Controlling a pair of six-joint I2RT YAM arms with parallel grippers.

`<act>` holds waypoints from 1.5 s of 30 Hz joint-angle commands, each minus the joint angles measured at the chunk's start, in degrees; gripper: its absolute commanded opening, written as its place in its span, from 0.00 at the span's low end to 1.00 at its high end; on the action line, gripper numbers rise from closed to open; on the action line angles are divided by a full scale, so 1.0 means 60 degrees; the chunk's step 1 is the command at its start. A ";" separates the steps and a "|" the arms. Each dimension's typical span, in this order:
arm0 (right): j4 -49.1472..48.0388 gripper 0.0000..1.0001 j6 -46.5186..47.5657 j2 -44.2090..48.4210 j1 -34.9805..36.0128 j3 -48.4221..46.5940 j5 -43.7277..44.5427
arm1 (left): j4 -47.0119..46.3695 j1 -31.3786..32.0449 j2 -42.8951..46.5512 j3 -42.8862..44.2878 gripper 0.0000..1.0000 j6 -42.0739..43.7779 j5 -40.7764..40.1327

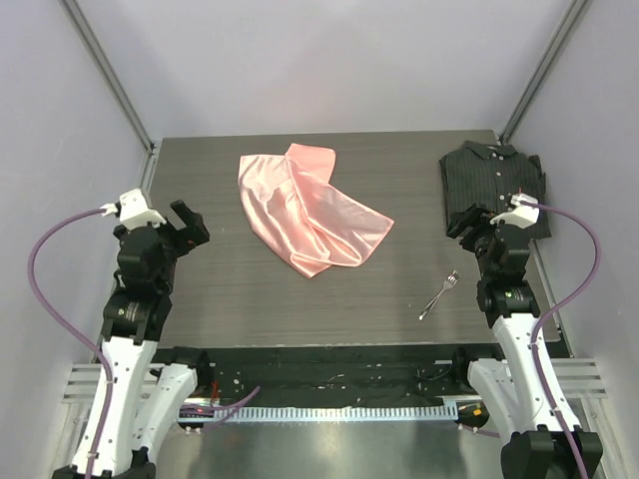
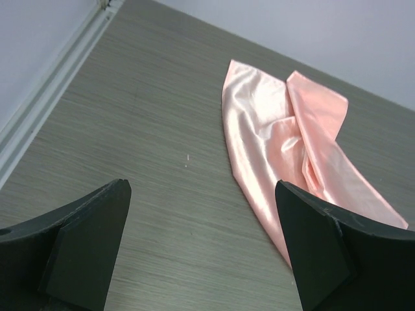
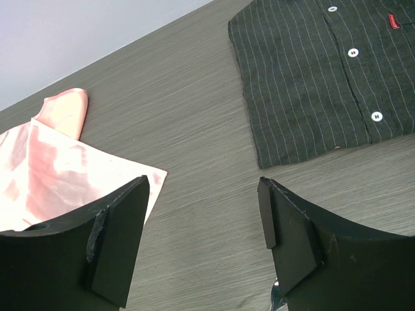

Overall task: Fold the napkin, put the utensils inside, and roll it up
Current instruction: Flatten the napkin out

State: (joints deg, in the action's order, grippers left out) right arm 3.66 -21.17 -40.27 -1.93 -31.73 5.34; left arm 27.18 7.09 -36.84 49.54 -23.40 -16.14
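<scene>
Dark table [image 1: 230, 299], left arm [image 1: 140, 269], right arm [image 1: 504, 289] aloft, jaws apart

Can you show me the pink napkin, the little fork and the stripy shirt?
napkin [image 1: 305, 215]: top view, middle of the cloth
fork [image 1: 437, 296]: top view, middle of handle
shirt [image 1: 484, 180]: top view, buttoned front

one napkin [image 1: 310, 212], one fork [image 1: 438, 294], one shirt [image 1: 493, 186]

No legible text; small red tag [image 3: 393, 21] on the shirt [image 3: 311, 84] unreadable
</scene>
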 commanded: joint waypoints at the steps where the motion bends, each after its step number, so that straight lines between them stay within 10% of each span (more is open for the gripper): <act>1: -0.0215 0.76 -0.0075 0.0047 0.0015 -0.0455 0.0208 | -0.0617 -0.0040 0.0747 -0.0418 1.00 -0.0216 -0.1071; 11: -0.0171 0.76 -0.0310 -0.0012 0.0015 -0.0440 0.0003 | -0.0879 0.0237 -0.0682 -0.0155 0.91 -0.1416 0.0478; 17: -0.0010 0.77 -0.0383 0.0325 0.0015 -0.0425 -0.0217 | -0.2199 0.4929 -0.3985 0.0644 0.90 -0.0951 -0.2447; 23: 0.0356 0.77 -0.0500 0.0544 0.0015 -0.0499 0.0163 | -0.2115 0.7033 -0.9190 0.4335 0.89 0.1140 -0.2320; 30: 0.1058 0.76 -0.0618 0.0852 0.0015 -0.0952 0.0793 | -0.0531 0.7445 -1.4291 0.9813 0.80 0.2256 -0.1280; 45: 0.1470 0.77 -0.0632 0.0560 0.0015 -0.1085 0.0603 | -0.0794 0.7490 -1.7429 1.2280 0.72 0.2626 -0.0065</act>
State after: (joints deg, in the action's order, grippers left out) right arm 12.86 -24.23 -36.16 -1.93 -36.62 8.86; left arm 24.03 51.86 -140.09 119.68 -7.77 -19.79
